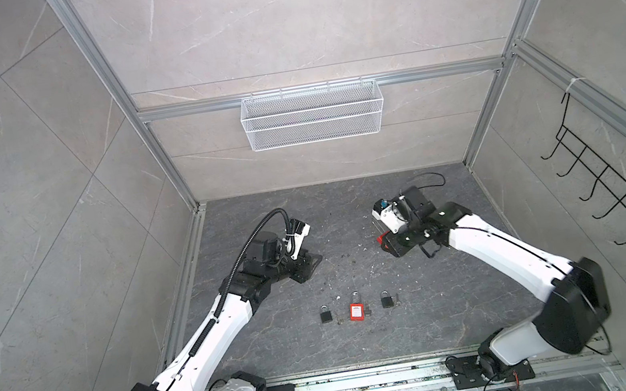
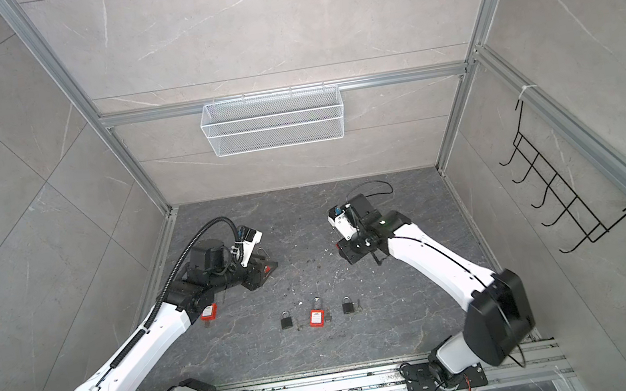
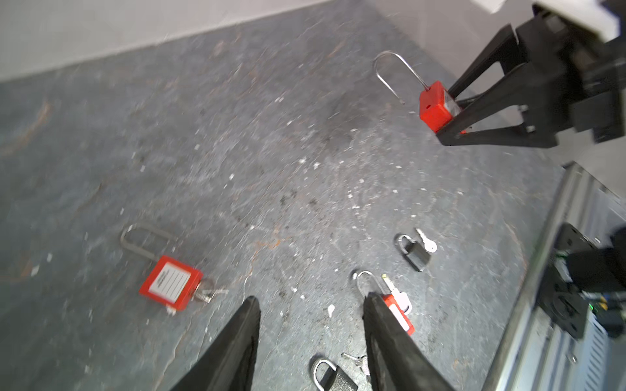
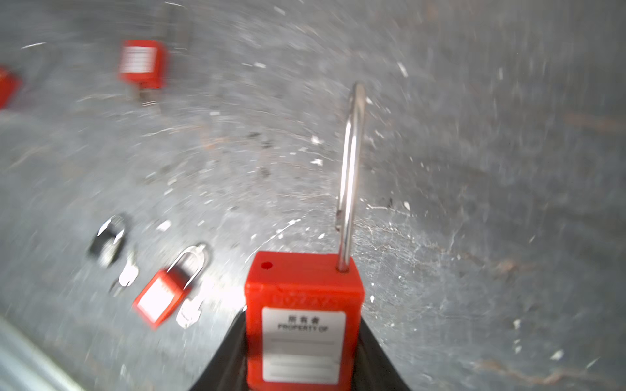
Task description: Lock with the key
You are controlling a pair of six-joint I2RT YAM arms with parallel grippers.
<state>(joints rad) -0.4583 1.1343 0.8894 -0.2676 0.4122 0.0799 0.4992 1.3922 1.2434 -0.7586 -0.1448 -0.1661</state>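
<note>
My right gripper (image 4: 303, 338) is shut on the body of a red padlock (image 4: 303, 298) with a white label. Its long steel shackle (image 4: 350, 176) stands swung out of the body, so the lock is open. The left wrist view shows the same padlock (image 3: 435, 108) held above the floor. I see no key in it. My left gripper (image 3: 311, 301) is open and empty, hovering over the floor. A second long-shackle red padlock (image 3: 171, 282) lies on the floor with keys (image 3: 206, 294) at its base. In a top view my left gripper (image 1: 313, 261) and right gripper (image 1: 383, 240) face each other.
A black padlock (image 1: 325, 313), a small red padlock (image 1: 356, 310) and another black padlock (image 1: 386, 299) lie in a row near the front, each with a key beside it. A white wire basket (image 1: 312, 114) hangs on the back wall. A black hook rack (image 1: 616, 180) hangs on the right wall.
</note>
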